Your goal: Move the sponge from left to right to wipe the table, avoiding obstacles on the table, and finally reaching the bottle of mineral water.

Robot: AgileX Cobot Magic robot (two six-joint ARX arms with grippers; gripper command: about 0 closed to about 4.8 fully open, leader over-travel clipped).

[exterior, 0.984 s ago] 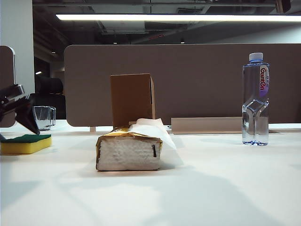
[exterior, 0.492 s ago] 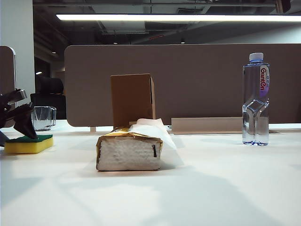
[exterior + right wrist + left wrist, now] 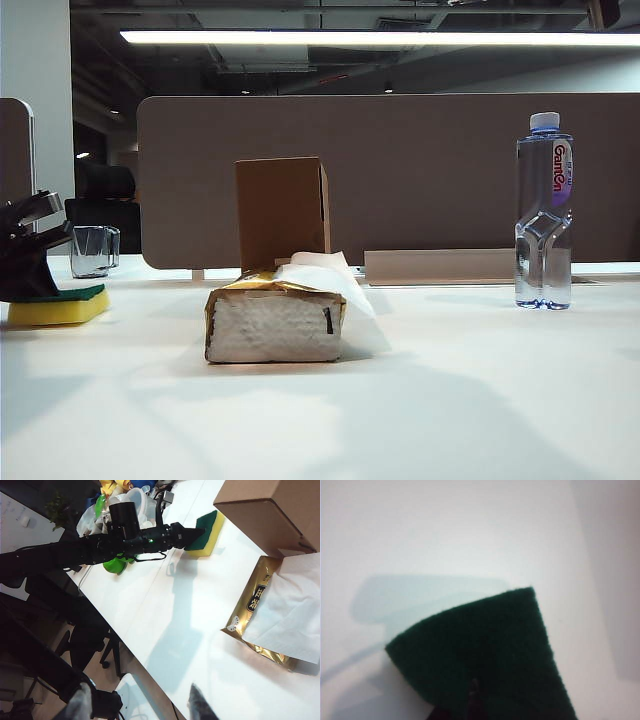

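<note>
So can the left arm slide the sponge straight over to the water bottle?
Probably not straight. The left tool sits on the sponge, but the tissue pack and cardboard box stand between it and the bottle.

Sponge [image 3: 58,306], yellow with green top, lay flat near worktop [image 3: 420,400] left edge. Tissue pack [image 3: 275,322] mid-worktop; cardboard box [image 3: 281,211] upright behind. Bottle [image 3: 543,210] stood far right.

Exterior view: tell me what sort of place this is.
Probably an open-plan office used as a robot lab: a desk partition behind the white table, exposed ceiling ducts with a strip light.
</note>
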